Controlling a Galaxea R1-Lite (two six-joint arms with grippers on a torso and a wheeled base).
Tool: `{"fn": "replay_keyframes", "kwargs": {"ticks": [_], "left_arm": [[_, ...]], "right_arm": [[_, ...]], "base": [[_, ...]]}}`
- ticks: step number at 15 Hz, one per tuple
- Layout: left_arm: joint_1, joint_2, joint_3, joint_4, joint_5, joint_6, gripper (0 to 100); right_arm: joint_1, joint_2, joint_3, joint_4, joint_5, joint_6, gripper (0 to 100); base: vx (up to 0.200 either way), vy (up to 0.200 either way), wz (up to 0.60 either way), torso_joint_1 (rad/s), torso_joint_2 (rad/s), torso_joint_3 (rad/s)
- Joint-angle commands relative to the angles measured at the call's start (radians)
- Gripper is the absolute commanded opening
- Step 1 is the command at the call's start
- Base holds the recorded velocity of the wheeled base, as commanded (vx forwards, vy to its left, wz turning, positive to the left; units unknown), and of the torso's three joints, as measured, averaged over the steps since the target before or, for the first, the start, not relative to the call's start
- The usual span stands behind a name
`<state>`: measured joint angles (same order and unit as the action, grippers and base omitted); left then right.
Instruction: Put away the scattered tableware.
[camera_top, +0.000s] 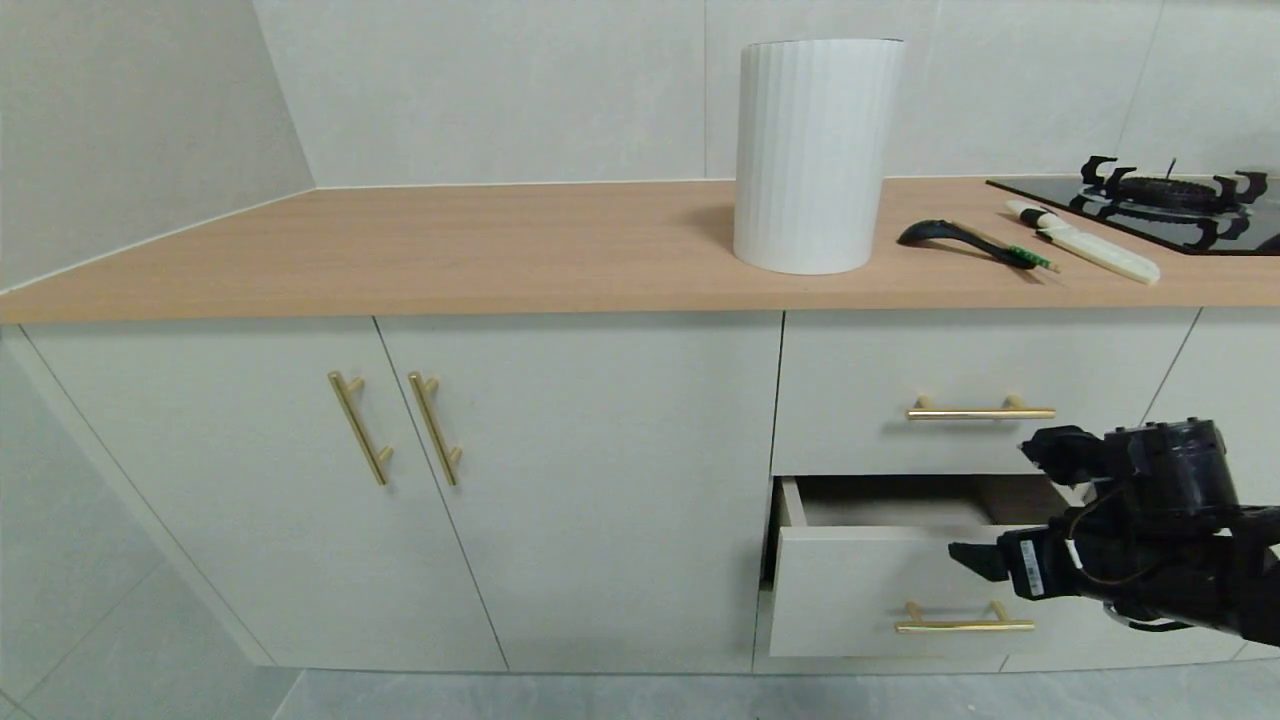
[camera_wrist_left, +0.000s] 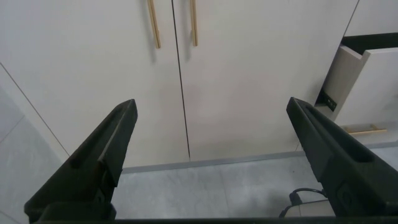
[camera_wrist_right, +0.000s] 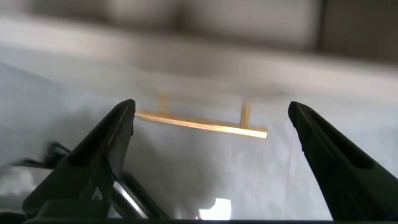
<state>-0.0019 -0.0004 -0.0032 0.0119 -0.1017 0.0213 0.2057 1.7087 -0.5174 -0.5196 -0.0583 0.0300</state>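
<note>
On the wooden countertop (camera_top: 450, 245) lie a black ladle (camera_top: 962, 239) with a green-tipped handle and a cream-white knife (camera_top: 1090, 243), both to the right of a tall white ribbed container (camera_top: 812, 155). Below them the lower drawer (camera_top: 860, 585) stands partly pulled out, its inside in shadow. My right gripper (camera_top: 1015, 505) is open in front of this drawer, just above its gold handle (camera_top: 965, 625). In the right wrist view the handle (camera_wrist_right: 200, 125) lies beyond the spread right gripper (camera_wrist_right: 211, 109). My left gripper (camera_wrist_left: 211, 107) is open, low before the cabinet doors (camera_wrist_left: 180, 74), holding nothing.
A black gas hob (camera_top: 1165, 200) sits at the counter's far right. The upper drawer (camera_top: 980, 395) is closed, with a gold handle (camera_top: 980, 411). Two cabinet doors (camera_top: 400, 480) with gold handles are closed at left. Grey floor (camera_wrist_left: 205, 193) lies below.
</note>
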Motion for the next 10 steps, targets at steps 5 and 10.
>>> {"fn": "replay_keyframes", "kwargs": {"ticks": [5,10], "left_arm": [[0.0,0.0,0.0,0.0,0.0,0.0,100],[0.0,0.0,0.0,0.0,-0.001,0.0,100]], "right_arm": [[0.012,0.015,0.008,-0.122,-0.003,0.01,100],[0.043,0.221,0.036,-0.355,-0.09,0.013,100]], "base": [[0.0,0.0,0.0,0.0,0.0,0.0],[0.0,0.0,0.0,0.0,0.0,0.0]]}}
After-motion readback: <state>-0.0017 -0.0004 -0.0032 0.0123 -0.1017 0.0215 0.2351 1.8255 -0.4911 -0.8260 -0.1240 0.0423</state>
